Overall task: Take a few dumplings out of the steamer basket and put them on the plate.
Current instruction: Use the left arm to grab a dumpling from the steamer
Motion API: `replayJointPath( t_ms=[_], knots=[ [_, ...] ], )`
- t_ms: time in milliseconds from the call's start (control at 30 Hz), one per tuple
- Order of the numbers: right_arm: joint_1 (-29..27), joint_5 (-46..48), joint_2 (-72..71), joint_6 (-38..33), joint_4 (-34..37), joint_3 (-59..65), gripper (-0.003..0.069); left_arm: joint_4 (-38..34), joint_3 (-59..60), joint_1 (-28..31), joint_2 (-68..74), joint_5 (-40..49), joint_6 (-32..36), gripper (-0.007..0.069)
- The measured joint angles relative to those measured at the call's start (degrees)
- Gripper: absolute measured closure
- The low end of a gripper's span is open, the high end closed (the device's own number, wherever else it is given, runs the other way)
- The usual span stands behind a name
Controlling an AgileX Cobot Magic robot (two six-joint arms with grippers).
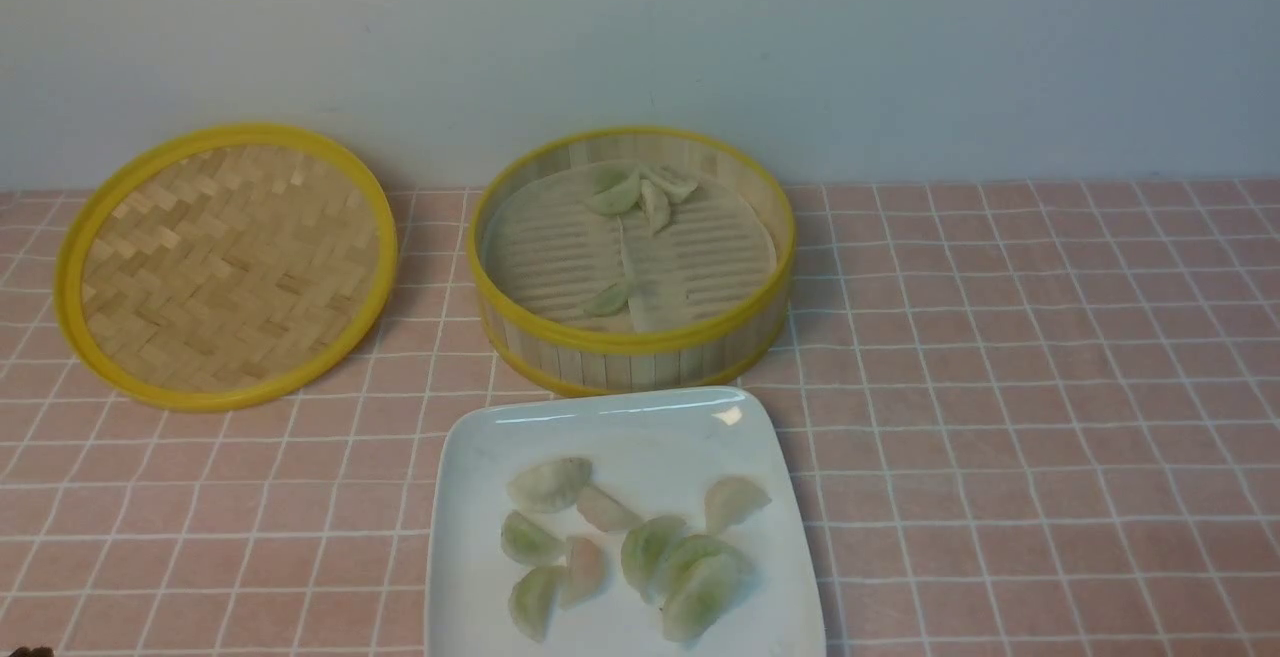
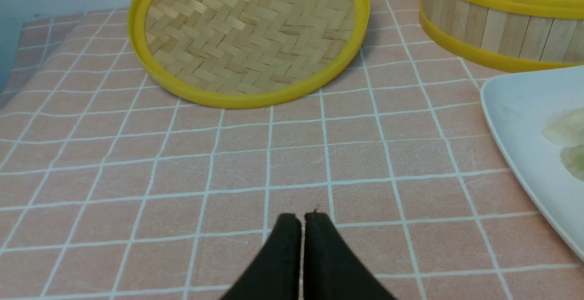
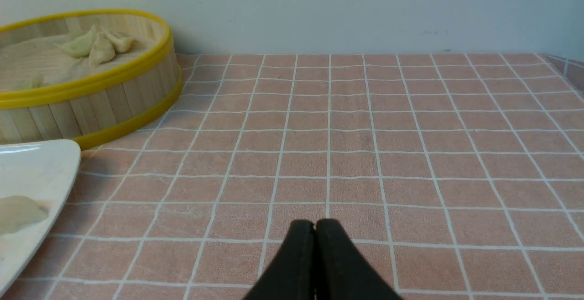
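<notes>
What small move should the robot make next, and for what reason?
Probably open the left gripper to grasp another dumpling from the steamer basket. About eight dumplings already lie on the plate, but about four are still in the steamer basket. The left gripper and the right gripper are shut and empty over the tablecloth.

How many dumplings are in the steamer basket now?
4 dumplings: three clustered by the steamer basket's far wall, one near its front wall; a pale shape beside that may be a fifth.

The plate point(image 1: 640, 427) bearing dumplings point(image 1: 650, 549) lies before the steamer basket point(image 1: 640, 362), the lid point(image 1: 228, 265) left of the basket.
</notes>
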Motion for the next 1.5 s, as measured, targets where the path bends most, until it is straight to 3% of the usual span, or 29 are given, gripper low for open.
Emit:
replayJointPath(
  t_ms=[433, 533, 667, 867, 933, 1167, 1233, 1333, 1433, 1500],
  knots=[
    [0.00, 0.00, 0.00, 0.00, 0.00, 0.00, 0.0669, 0.40, 0.02, 0.00, 0.00, -2.04, -1.27, 0.0631],
    [0.00, 0.00, 0.00, 0.00, 0.00, 0.00, 0.0669, -3.36, 0.06, 0.00, 0.00, -6.75, -5.22, 0.0631],
    [0.00, 0.00, 0.00, 0.00, 0.00, 0.00, 0.0669, -13.50, 0.12, 0.00, 0.00, -15.16, -12.48, 0.0631],
    [0.00, -0.54, 0.00, 0.20, 0.55, 0.00, 0.0669, -17.89, 0.18, 0.00, 0.00, -26.62, -13.34, 0.0631],
    [0.00, -2.15, 0.00, 0.80, 3.18, 0.20, 0.0669, -18.22, 0.18, 0.00, 0.00, -30.71, -13.44, 0.0631],
    [0.00, -18.89, 0.00, 6.92, 28.83, 0.27, 0.0669, -18.63, 0.08, 0.00, 0.00, -47.36, -15.37, 0.0631],
    [0.00, -21.13, 0.00, 7.26, 33.83, 0.27, 0.0669, -18.74, -1.42, 0.00, 0.17, -48.33, -15.59, 0.0631],
    [0.00, -25.12, 0.00, 7.81, 40.45, 0.27, 0.0669, -18.54, -8.80, 0.00, 3.20, -45.78, -15.63, 0.0631],
    [0.12, -25.60, 0.00, 9.25, 45.46, -0.60, 0.0669, -13.61, -23.11, 0.00, 11.09, -34.79, -15.57, 0.0631],
    [0.64, -21.48, 0.00, 8.25, 44.68, -3.89, 0.0669, -10.03, -30.01, 0.00, 16.08, -26.91, -15.57, 0.0631]
  ],
)
